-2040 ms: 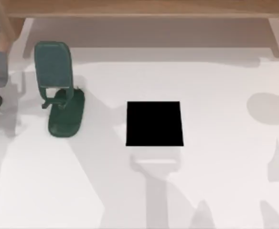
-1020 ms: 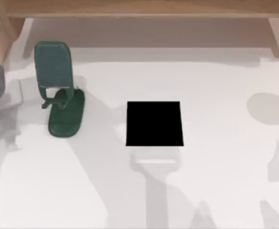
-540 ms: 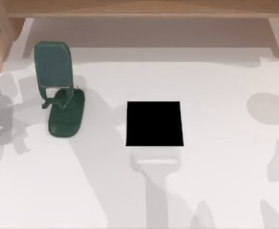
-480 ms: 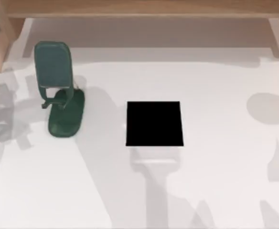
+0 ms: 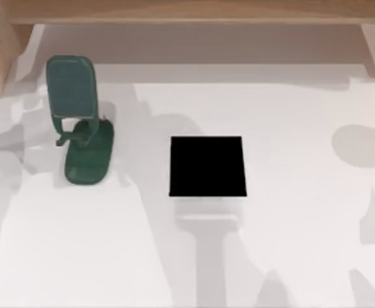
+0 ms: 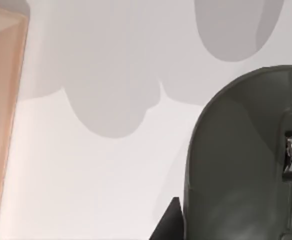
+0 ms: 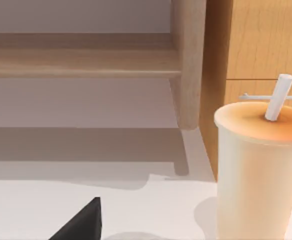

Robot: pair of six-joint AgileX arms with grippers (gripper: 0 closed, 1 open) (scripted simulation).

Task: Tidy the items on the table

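Mouse (image 6: 246,165), grey, looms close under the left wrist camera above the white table (image 6: 86,165); hand grip indiscernible.

dark green phone stand (image 5: 78,122), black pad (image 5: 207,165), white table (image 5: 290,244).

We see a rendered office desk: a white counter (image 5: 290,244) bearing a green phone stand (image 5: 78,122), a black pad (image 5: 207,166), a wooden shelf (image 5: 187,11) and a lidded drink cup (image 7: 258,170).

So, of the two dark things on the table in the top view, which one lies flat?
The black square pad at the table's middle lies flat. The green phone stand, to its left, has a raised backrest.
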